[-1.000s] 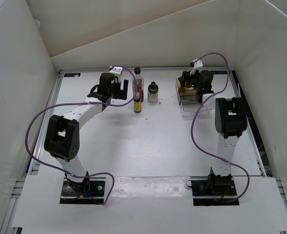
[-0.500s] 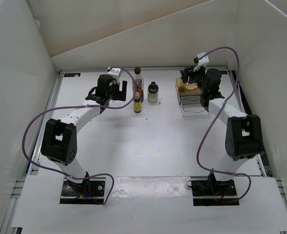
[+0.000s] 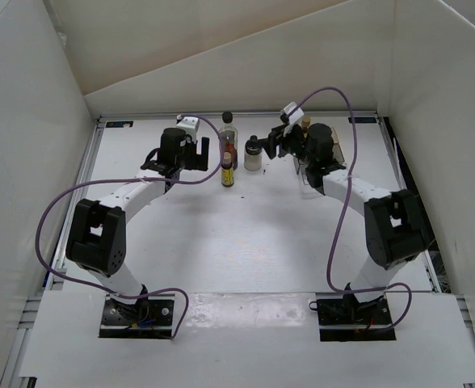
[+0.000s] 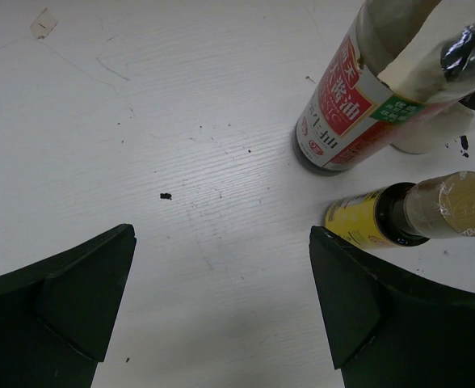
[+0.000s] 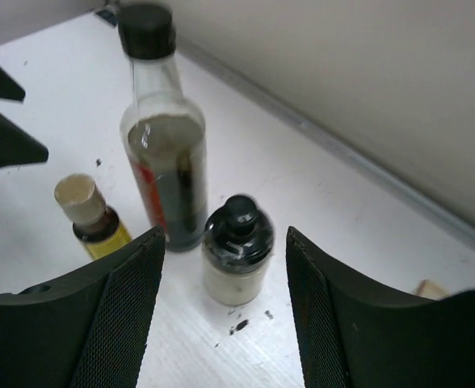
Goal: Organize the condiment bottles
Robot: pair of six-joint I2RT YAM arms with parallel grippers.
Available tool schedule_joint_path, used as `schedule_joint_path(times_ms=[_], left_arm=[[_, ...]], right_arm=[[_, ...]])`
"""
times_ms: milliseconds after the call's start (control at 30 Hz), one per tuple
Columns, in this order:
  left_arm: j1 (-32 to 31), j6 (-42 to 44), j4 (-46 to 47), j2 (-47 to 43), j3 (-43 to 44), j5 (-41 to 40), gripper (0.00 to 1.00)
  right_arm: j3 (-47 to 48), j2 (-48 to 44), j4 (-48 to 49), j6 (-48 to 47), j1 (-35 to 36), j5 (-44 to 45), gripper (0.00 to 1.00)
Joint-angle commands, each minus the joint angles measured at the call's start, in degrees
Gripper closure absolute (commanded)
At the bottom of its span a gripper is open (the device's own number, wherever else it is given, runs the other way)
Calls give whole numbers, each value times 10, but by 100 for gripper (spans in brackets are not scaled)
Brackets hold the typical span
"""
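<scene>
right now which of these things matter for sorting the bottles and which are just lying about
For the job:
- tall bottle
- squat white bottle
- small yellow bottle
- clear box

Just lying about:
- scrap on the table
- black speck

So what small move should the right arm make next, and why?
Probably ease it forward until the open right fingers straddle the squat white bottle. The bottle stands centred just ahead of them, close beside the tall bottle, so a straight approach seems safest.
</scene>
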Motion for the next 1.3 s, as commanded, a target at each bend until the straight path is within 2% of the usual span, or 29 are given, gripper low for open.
schedule_joint_path(times_ms=[0, 467, 733, 1033, 1133, 1233, 1267], left_arm=[[5, 0, 8, -40, -6, 2, 0], [18, 4, 3, -19, 8, 3, 0], [24, 3, 1, -5, 17, 6, 0], [27, 3, -3, 3, 22, 7, 0], [29, 3, -4, 4, 22, 7, 0], [29, 1, -3, 6, 23, 9, 0], [28, 1, -5, 5, 24, 11, 0]], right_arm=[[16, 41, 16, 13, 4, -25, 35], [129, 186, 20, 42, 2, -55, 35], [178, 222, 3, 46, 2, -63, 35], [188, 247, -4, 52, 7, -68, 37], [183, 247, -5, 50, 5, -66, 45], [178, 241, -4, 50, 2, -66, 71], [174, 240, -3, 50, 1, -63, 92]])
